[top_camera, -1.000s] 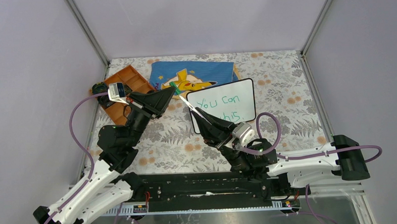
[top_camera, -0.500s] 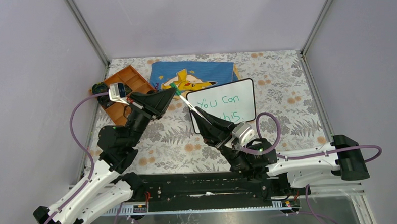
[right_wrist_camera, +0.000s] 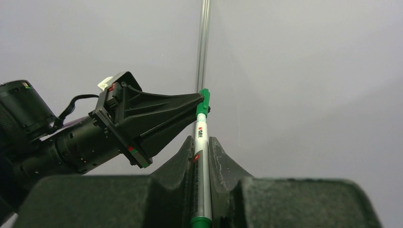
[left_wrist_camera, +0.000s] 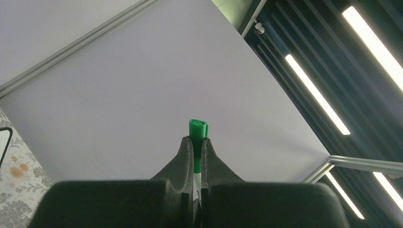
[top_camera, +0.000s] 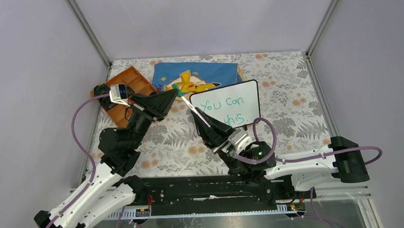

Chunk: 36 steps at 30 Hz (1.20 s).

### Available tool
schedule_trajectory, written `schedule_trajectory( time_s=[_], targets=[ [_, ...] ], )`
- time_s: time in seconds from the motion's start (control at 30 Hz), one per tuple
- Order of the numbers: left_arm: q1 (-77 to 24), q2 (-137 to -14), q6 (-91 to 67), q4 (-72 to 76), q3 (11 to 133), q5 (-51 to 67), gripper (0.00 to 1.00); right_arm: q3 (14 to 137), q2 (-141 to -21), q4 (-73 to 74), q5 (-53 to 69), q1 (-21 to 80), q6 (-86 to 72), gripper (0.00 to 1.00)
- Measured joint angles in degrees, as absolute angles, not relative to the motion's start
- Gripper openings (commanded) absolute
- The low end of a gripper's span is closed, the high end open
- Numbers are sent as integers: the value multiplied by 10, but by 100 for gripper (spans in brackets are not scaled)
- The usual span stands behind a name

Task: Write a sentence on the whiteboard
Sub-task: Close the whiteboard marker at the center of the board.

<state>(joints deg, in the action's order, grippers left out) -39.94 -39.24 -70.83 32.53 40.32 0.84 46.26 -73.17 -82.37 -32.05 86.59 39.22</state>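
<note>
The whiteboard [top_camera: 240, 94] lies right of centre, and the sentence [top_camera: 221, 104] on it reads "You can" in green with "this" below; my right arm hides part of the lower line. A white marker [top_camera: 193, 107] with a green cap [top_camera: 176, 89] slants in the air over the board's left edge. My right gripper [top_camera: 204, 120] is shut on the marker's barrel [right_wrist_camera: 201, 156]. Closed on the green cap [left_wrist_camera: 198, 130] at the marker's far end is my left gripper [top_camera: 173, 95]. In the right wrist view the left gripper [right_wrist_camera: 196, 105] meets the cap [right_wrist_camera: 204, 99].
A blue Pikachu cloth [top_camera: 198, 75] lies behind the board. An orange compartment tray [top_camera: 132, 86] sits at the back left, with a dark round object [top_camera: 101, 90] at its left end. Grey enclosure walls and metal corner posts [top_camera: 88, 31] ring the floral table.
My right arm and wrist have shifted a little left and nearer, uncovering more of "this". The marker still spans both grippers. The left arm has stayed put.
</note>
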Motion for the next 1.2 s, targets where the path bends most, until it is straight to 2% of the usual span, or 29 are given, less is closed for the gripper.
schedule_trajectory(
  time_s=[0.63, 1.2],
  targets=[
    [-395, -410, -748, 366, 405, 1, 0, 505, -821, -910, -272, 865, 618, 0],
    [-393, -465, -775, 420, 445, 55, 0, 519, -823, -932, -235, 860, 679, 0]
  ],
)
